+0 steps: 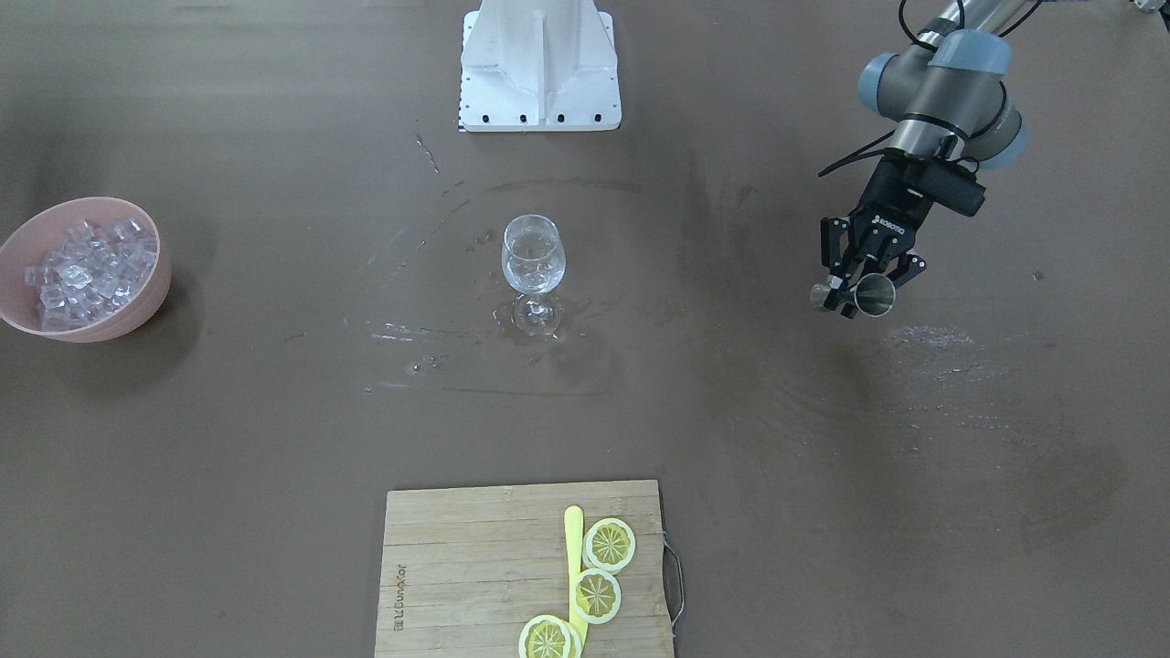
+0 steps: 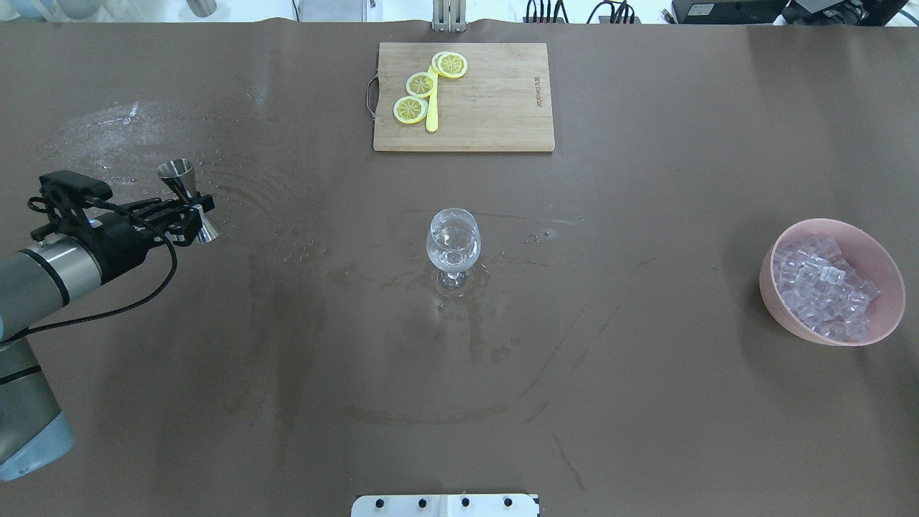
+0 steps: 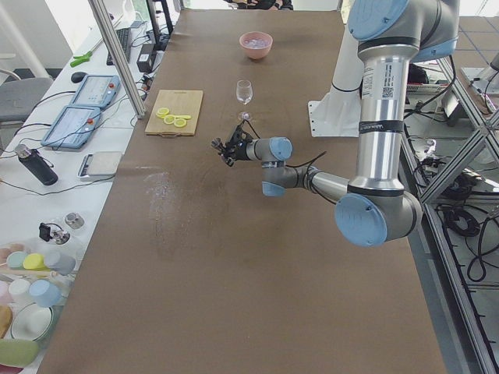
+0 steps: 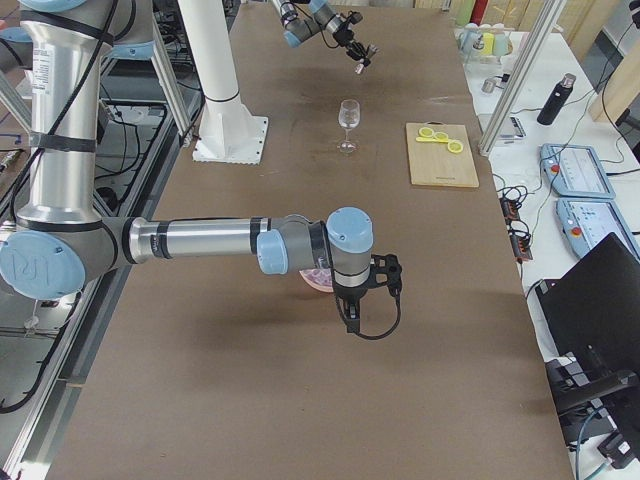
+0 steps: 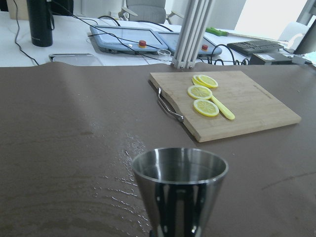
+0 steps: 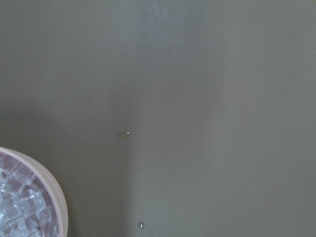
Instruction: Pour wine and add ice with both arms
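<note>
In the front-facing view the left gripper (image 1: 864, 276) has its fingers clenched on the waist of a steel jigger (image 1: 876, 295), which is tilted with its open mouth toward the camera, above a wet patch of the brown table (image 1: 274, 439). The wine glass (image 1: 532, 259) stands upright in the middle of the table, well apart from the jigger. The ice (image 1: 90, 270) lies in a heap inside a pink bowl (image 1: 142, 315) at the far side of the table from the left gripper. A wooden cutting board (image 1: 466, 567) with lemon slices (image 1: 610, 545) lies at the near edge. The overhead view shows the same: the jigger is gripped at the left, the glass is in the centre, and the bowl of ice is at the right. In the exterior right view the right gripper (image 4: 349, 316) hangs above the bowl, and its fingers are apart. The left wrist view shows the jigger's mouth close up, with the board behind it. The right wrist view shows only the bowl's rim and some ice in its lower left corner.
</note>
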`<state>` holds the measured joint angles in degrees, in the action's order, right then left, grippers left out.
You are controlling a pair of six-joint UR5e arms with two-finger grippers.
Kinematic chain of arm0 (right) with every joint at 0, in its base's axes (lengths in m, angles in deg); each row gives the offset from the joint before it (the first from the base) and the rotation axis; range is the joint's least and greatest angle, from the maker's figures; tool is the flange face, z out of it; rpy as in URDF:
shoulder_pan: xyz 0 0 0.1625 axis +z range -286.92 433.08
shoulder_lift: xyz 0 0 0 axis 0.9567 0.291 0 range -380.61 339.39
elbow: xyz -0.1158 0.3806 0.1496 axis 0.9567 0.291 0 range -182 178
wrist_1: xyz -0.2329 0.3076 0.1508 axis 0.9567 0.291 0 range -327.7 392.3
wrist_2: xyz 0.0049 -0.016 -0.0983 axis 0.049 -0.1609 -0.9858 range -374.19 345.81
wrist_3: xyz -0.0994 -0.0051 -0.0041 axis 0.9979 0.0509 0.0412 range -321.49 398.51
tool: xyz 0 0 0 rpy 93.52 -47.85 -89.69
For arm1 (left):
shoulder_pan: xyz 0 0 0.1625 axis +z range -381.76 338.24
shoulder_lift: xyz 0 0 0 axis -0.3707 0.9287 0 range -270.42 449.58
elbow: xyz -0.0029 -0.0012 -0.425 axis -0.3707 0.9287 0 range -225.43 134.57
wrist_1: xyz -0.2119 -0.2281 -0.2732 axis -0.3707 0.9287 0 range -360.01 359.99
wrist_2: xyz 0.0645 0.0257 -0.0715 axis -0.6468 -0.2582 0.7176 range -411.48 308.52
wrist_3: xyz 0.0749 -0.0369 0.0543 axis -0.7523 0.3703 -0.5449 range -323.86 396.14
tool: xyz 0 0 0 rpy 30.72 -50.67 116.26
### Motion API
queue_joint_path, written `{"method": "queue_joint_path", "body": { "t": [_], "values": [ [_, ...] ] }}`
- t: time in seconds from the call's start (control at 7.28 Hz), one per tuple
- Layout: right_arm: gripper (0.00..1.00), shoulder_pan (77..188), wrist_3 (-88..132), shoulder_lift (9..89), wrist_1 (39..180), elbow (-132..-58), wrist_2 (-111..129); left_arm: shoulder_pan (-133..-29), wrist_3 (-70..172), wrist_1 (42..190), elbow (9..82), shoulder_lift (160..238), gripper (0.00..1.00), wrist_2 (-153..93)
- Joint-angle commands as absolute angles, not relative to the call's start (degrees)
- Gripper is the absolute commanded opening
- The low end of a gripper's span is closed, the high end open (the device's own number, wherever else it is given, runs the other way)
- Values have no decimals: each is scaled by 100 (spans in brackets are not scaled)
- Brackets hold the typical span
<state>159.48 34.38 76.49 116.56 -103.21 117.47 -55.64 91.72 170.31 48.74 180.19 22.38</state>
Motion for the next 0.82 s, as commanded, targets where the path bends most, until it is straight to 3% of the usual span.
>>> {"method": "queue_joint_path", "body": {
  "t": [0.0,0.69],
  "values": [
    [100,15948,3438,7642,11650,-10325,11747,-5525,9353,17094,4546,18028,0,1717],
    [100,15948,3438,7651,11535,-10273,11747,-4833,9353,17252,4132,18037,0,620]
  ]
}}
